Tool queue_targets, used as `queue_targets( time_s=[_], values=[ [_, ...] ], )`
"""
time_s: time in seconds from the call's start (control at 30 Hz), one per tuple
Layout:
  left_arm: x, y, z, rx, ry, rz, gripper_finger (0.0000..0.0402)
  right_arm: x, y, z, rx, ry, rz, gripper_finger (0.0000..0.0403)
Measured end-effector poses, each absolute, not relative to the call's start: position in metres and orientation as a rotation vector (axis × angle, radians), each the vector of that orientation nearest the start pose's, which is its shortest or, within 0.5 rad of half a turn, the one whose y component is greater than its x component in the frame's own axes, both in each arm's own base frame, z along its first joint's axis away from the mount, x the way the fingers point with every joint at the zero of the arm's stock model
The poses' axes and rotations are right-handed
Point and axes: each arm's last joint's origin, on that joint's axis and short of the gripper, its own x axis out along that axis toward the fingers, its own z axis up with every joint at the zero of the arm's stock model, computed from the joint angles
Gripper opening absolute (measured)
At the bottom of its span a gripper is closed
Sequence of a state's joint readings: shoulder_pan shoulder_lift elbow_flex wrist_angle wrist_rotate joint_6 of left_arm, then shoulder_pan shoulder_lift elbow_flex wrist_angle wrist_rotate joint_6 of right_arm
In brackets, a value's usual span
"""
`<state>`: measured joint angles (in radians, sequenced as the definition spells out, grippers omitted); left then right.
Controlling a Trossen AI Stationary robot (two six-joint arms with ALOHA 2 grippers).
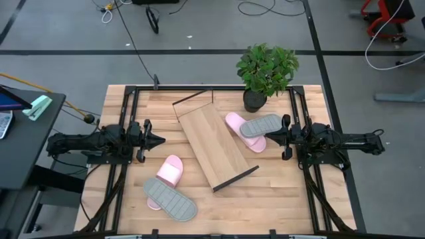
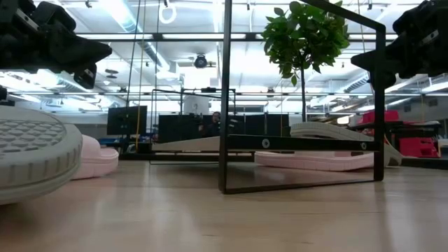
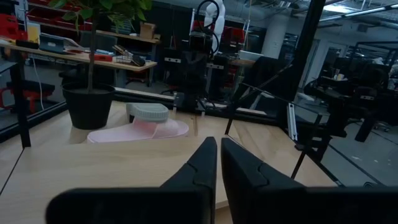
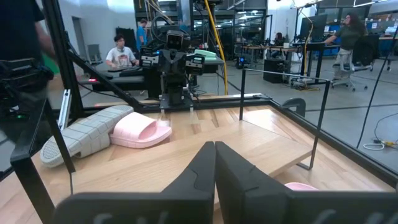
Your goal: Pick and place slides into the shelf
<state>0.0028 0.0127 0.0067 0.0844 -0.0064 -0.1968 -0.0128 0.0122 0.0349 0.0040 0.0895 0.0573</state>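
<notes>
High view showed us our right gripper point(image 1: 271, 137), closed and empty, right beside the grey slide point(image 1: 261, 125) lying on a pink slide point(image 1: 243, 131) just right of the slanted shelf point(image 1: 214, 145), while our closed left gripper point(image 1: 159, 140) waited farther off.

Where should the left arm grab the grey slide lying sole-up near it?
Probably the long edge of the grey slide, coming straight down from above. It lies ribbed sole up across a pink slide, so its strap is hidden underneath, and only the narrow width suits the left gripper fingers, now shut.
</notes>
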Motion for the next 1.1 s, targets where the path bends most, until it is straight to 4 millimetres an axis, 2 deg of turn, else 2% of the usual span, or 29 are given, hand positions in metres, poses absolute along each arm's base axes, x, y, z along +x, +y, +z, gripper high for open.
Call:
queue_targets(
  time_s=[0.4, 0.87, 1.1],
  values=[
    [0.0978, 0.0004, 0.1729, -0.197, -0.079, 0.001, 0.0039, 0.0961, -0.0038, 0.1748, 0.058, -0.030, -0.101, 0.0013],
    [0.0978, 0.0005, 0.1729, -0.197, -0.079, 0.002, 0.0023, 0.0961, -0.0038, 0.1748, 0.058, -0.029, -0.101, 0.0013],
    [0.0978, 0.0005, 0.1729, -0.197, -0.079, 0.001, 0.0031, 0.0961, -0.0038, 0.1749, 0.058, -0.030, -0.101, 0.0013]
  ],
)
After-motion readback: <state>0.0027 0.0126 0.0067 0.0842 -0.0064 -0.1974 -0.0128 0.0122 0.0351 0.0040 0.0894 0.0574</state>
